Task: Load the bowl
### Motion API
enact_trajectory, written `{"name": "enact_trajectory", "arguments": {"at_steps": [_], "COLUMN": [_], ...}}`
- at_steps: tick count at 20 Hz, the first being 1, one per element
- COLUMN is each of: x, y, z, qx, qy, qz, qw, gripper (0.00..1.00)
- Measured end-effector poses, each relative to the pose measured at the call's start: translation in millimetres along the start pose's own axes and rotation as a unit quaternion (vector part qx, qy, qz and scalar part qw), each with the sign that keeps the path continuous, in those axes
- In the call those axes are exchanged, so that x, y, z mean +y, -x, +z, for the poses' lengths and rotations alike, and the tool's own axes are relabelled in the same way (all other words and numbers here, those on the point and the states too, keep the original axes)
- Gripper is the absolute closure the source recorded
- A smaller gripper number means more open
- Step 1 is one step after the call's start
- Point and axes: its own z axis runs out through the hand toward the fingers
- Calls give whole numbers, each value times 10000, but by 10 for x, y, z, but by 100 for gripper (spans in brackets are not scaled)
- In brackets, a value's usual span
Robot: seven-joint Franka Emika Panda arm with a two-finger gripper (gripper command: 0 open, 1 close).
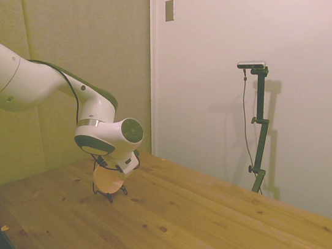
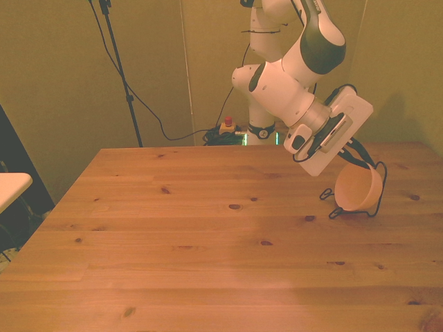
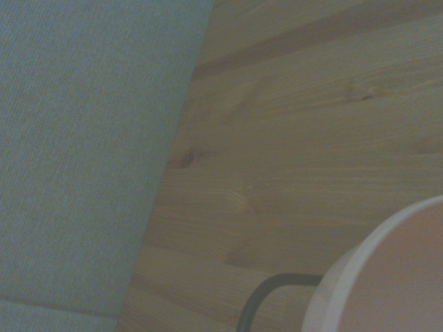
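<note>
The bowl [image 2: 358, 188] stands tilted on edge in a thin black wire rack [image 2: 355, 207] on the desk [image 2: 208, 242], toward the front view's right. Just behind and above it hangs the end effector [image 2: 354, 158]; whether its fingers are closed on the bowl's rim or parted, I cannot tell, since the wrist body hides them. If it is seating the bowl, it would do well to let the rim settle fully between the wires before letting go, then lift straight away so the rack does not slide. The side view shows the bowl's round face [image 1: 108, 180] under the wrist. The wrist view adds only a pale rim and one dark wire, close up.
</note>
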Motion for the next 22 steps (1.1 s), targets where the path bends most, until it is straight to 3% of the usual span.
{"name": "enact_trajectory", "arguments": {"at_steps": [9, 15, 22], "x": [82, 57, 377], "y": [34, 147, 773], "z": [-29, -494, -1118], "qx": [-14, 191, 648], "qy": [11, -88, 835], "qz": [-1, -90, 110], "qw": [10000, 9997, 9943], "gripper": [0, 0, 0]}}
